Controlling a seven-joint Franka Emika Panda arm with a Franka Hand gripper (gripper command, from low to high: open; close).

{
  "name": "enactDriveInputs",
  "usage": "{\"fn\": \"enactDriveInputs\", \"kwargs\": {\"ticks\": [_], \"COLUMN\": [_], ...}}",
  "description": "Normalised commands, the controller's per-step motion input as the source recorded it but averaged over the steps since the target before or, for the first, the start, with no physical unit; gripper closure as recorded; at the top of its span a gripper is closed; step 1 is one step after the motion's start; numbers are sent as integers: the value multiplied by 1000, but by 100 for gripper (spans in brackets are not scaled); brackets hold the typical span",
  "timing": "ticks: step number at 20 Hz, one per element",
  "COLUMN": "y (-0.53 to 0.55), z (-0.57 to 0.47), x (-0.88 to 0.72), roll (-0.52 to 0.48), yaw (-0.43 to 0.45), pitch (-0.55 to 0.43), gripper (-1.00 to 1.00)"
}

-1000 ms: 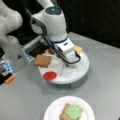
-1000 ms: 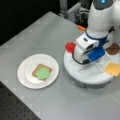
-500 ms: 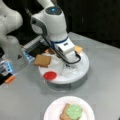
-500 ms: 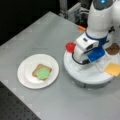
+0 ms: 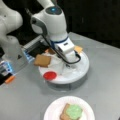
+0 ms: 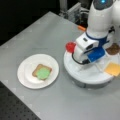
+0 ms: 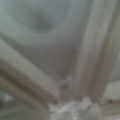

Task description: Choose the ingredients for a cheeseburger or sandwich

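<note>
On the white plate [image 5: 53, 112] [image 6: 25, 77] lies one toast-brown bread slice [image 5: 64, 115] [image 6: 37, 70] with the green lettuce [image 5: 74, 111] [image 6: 43, 73] on top. A second bread slice [image 5: 42, 60] rests on the round white tray [image 5: 75, 77] [image 6: 85, 78]. The red tomato disc [image 5: 50, 75] [image 6: 70, 46] sits at the tray's rim. My gripper [image 5: 67, 65] [image 6: 83, 62] points down into the tray's middle, and the hand hides its fingertips. The wrist view shows only the tray's white ribs [image 7: 25, 75] up close.
A yellow cheese square [image 5: 78, 49] [image 6: 113, 69] and a dark brown round piece [image 6: 113, 49] also lie on the tray. A small orange object [image 5: 10, 79] sits beside the arm's base at a front view's left.
</note>
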Motion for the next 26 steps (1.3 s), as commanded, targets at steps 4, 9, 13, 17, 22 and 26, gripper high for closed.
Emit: {"fn": "enactDriveInputs", "kwargs": {"ticks": [4, 9, 13, 17, 22, 26], "y": [180, 165, 165, 147, 68, 13], "z": [143, 146, 182, 195, 178, 228], "x": [75, 67, 37, 34, 51, 21], "roll": [72, 66, 57, 60, 78, 107], "yaw": [-97, -78, -81, -78, -83, -181], "pitch": [68, 85, 113, 119, 116, 140], "gripper": [-100, -100, -100, -100, -100, -100]}}
